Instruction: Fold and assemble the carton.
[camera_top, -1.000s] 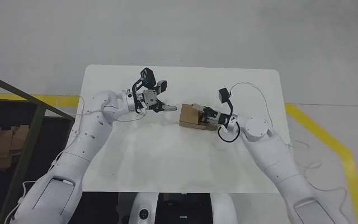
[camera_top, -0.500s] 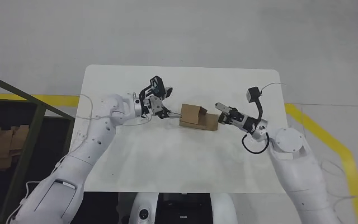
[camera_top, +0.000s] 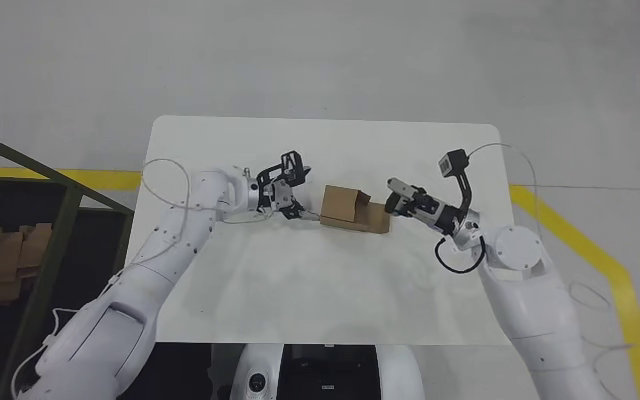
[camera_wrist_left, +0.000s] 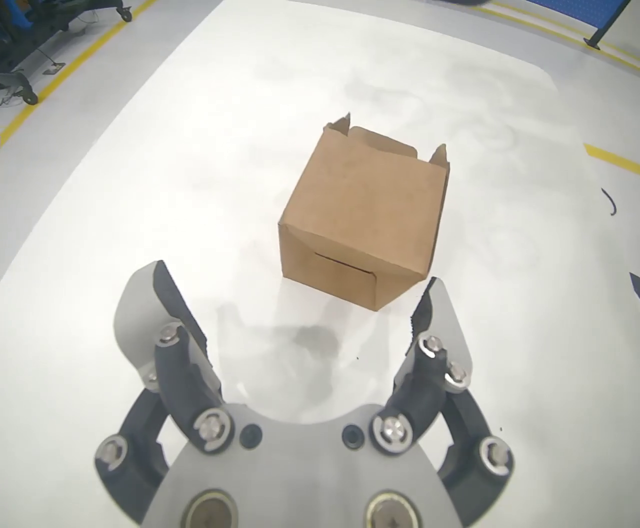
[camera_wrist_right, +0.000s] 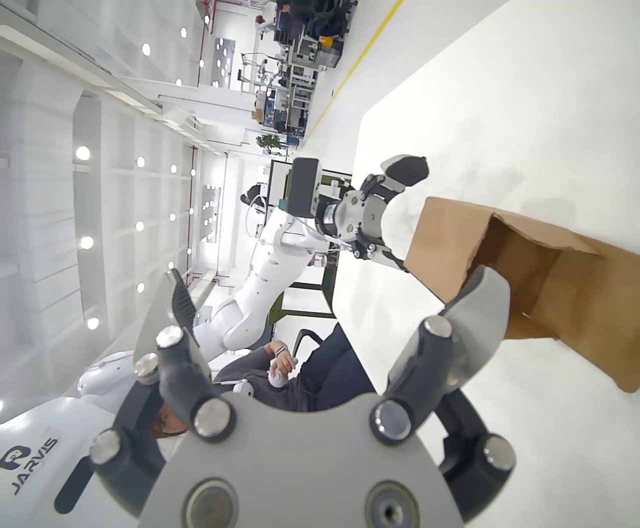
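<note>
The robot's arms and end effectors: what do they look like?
The left arm and right arm are smooth white rounded shells trailed by thin looping cables. The left end effector and right end effector each have two silver fingers with black ribbed pads, black linkages and silver screws.

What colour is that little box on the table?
The carton is plain brown cardboard with no pattern; the left wrist view shows it best.

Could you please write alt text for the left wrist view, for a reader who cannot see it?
A brown carton lies on a white table, its near end folded shut and flaps sticking out at its far end. The left end effector hangs open just short of the shut end.
</note>
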